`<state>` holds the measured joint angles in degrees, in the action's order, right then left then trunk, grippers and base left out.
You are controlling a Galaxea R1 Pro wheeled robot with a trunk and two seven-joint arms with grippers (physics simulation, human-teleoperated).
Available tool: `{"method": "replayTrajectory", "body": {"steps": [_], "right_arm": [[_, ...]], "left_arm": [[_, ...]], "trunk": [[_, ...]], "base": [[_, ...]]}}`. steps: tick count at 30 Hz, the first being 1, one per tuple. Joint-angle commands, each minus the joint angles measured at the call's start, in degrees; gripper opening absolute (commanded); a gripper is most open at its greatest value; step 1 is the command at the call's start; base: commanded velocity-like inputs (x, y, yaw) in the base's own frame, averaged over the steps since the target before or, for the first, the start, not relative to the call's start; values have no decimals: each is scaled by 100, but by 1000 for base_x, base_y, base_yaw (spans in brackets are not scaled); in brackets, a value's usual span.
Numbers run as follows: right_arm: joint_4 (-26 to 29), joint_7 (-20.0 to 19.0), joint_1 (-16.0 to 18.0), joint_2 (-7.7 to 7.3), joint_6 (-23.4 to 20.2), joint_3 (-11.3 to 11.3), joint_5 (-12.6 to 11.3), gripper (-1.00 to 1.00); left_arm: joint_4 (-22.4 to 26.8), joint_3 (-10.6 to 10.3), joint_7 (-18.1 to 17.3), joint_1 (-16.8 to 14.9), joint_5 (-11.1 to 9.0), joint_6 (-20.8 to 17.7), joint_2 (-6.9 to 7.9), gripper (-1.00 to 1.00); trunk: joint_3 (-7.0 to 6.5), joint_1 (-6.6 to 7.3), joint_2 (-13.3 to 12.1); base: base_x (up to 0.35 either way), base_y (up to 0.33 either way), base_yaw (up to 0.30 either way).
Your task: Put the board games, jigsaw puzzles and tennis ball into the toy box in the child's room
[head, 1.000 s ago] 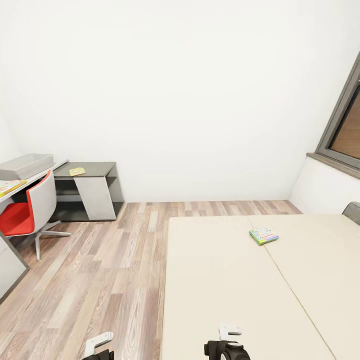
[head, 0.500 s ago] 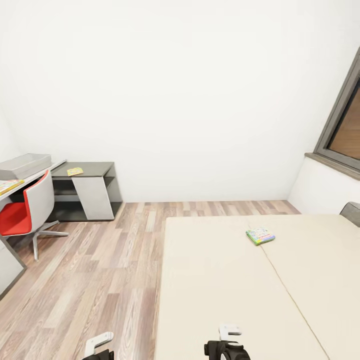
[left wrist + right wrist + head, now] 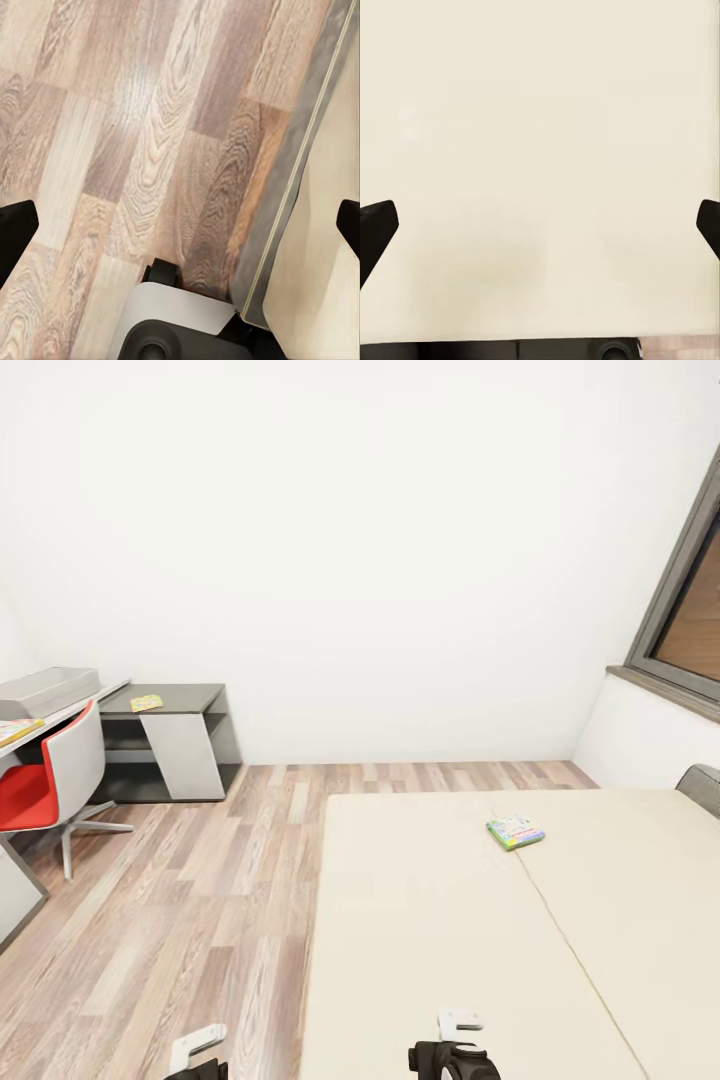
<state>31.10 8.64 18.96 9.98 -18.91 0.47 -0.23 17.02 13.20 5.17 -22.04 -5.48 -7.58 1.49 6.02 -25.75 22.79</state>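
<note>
Right wrist cam was looking straight at the plain cream bed [image 3: 540, 150], nothing lying on it. The right pincer [image 3: 540, 225] had its two dark fingertips [image 3: 375, 225] spread wide apart, holding nothing

Wood-grain planks with a faint sheen are seen across the floor [image 3: 200, 900]. The bed [image 3: 440, 930] is covered in smooth, matt cream cloth (one seam is visible). A glossy printed cover is shown on the board game [image 3: 515, 832]. The chair [image 3: 55, 780] is finished in red cloth inside a smooth grey shell.
</note>
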Motion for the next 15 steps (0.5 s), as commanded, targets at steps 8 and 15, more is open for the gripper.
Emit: {"method": "replayTrajectory", "body": {"steps": [8, 15], "right_arm": [[11, 23, 3, 1, -34, 5, -3, 100], [11, 23, 3, 1, -35, 5, -3, 100]], "left_arm": [[12, -11, 19, -2, -58, -33, 0, 100], [12, -11, 19, -2, -58, -33, 0, 100]], "trunk": [[13, -4, 13], [13, -4, 13]], "base": [[0, -37, 0], [22, -27, 0]]}}
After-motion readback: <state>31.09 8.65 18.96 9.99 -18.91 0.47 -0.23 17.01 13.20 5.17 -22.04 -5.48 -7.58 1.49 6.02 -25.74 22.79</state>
